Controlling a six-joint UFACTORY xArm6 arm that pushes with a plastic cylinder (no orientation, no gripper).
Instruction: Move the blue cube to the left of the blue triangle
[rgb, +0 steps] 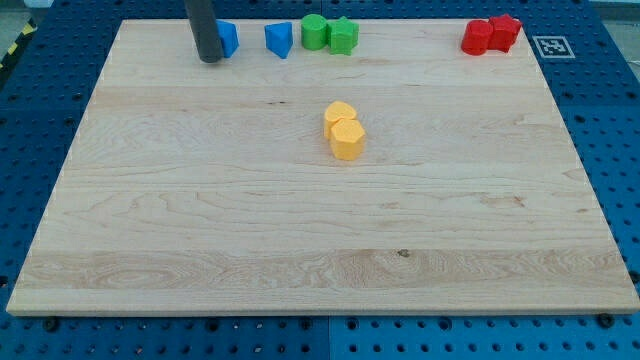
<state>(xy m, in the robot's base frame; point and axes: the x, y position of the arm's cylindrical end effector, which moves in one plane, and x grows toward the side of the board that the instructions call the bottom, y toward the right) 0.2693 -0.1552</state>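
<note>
The blue cube (228, 38) sits near the board's top edge, left of the blue triangle (279, 40), with a gap between them. My rod comes down from the view's top, and my tip (210, 58) rests against the cube's left side, partly hiding it. The triangle stands free, just left of the green blocks.
A green cylinder (314, 32) and a green star-like block (343, 36) sit right of the triangle. Two red blocks (491, 35) are at the top right. Two yellow blocks (344, 130) touch near the board's middle. The wooden board (320, 250) lies on a blue pegboard.
</note>
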